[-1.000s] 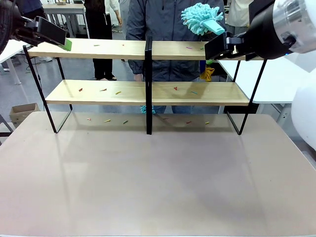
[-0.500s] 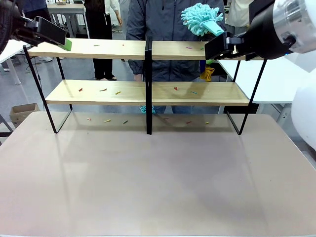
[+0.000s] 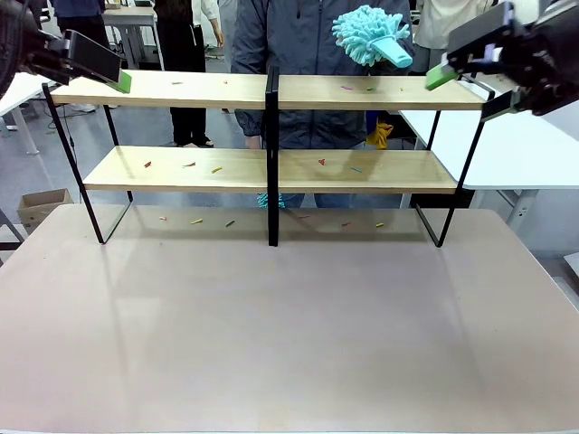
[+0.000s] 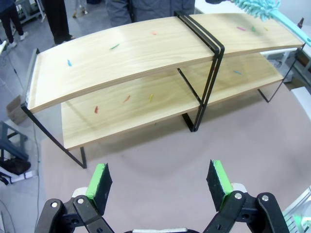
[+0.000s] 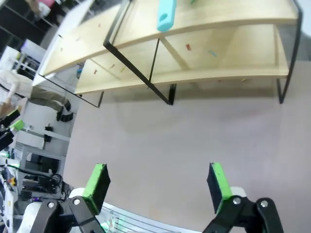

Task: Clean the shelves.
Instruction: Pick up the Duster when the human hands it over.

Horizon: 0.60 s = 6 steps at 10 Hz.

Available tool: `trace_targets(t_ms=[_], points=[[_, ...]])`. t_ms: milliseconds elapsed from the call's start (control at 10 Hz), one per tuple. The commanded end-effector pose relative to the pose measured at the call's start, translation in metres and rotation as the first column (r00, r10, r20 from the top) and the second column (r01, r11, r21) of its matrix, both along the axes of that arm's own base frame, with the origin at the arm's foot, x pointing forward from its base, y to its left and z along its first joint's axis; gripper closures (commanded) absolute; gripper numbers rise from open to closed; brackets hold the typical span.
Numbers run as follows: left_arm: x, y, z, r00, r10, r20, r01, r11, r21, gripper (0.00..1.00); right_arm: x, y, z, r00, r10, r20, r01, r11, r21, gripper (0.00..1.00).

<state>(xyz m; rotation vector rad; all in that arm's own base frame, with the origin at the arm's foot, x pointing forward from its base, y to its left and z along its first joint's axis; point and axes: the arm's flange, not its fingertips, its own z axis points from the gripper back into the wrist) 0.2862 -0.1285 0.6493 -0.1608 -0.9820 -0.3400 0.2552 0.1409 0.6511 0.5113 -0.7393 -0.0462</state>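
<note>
- Table [image 3: 289,353], lower half of the front view: bare in front. Liable to collect whatever is swept off the boards, so the mess is moved and not removed.
- Shelves [image 3: 208,90], across the upper half of the front view, standing on the far part of the table. Thin frame, light build; likely to slide or tip if pushed hard from one end by an arm or a heavy sweep.
- Left claw [image 4: 158,174], upper left corner of the front view, close to the left end of the top board. Fingers spread wide, nothing between them. Risk of knocking the board end on any move inward.
- Right claw [image 5: 158,179], upper right of the front view, just beyond the right end of the top board. Likewise spread and empty. Risk of striking the frame or the duster handle on approach.
- Duster [image 3: 366,34], top centre-right, above the top board, handle pointing toward the right claw. Support not discernible. Could drop or be fumbled if pinched at the very tip.
- Scraps [image 3: 188,165], scattered on both boards and on the table beneath. Small and light; easily missed near the frame or flicked off the far edge.
</note>
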Motion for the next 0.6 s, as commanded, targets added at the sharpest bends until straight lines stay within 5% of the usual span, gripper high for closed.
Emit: trace_targets(t_ms=[0, 200, 300, 500], points=[[0.001, 0.001, 0.0, 1.0, -0.006, 0.002, 0.006, 1.0, -0.01, 0.0, -0.045, 0.016, 0.008, 0.978, 0.193, 0.075, -0.183, 0.974, -0.131, 0.0], [0.001, 0.001, 0.0, 1.0, -0.006, 0.002, 0.006, 1.0, -0.01, 0.0, 0.019, -0.03, 0.02, 0.979, 0.203, -0.024, -0.194, 0.958, 0.21, 0.0], [0.001, 0.001, 0.0, 1.0, -0.006, 0.002, 0.006, 1.0, -0.01, 0.0, 0.058, -0.045, 0.024, 0.929, 0.371, 0.02, -0.347, 0.847, 0.403, 0.0], [0.001, 0.001, 0.0, 1.0, -0.006, 0.002, 0.006, 1.0, -0.01, 0.0, 0.149, -0.052, 0.001, 0.963, 0.235, -0.132, -0.157, 0.887, 0.434, 0.0]])
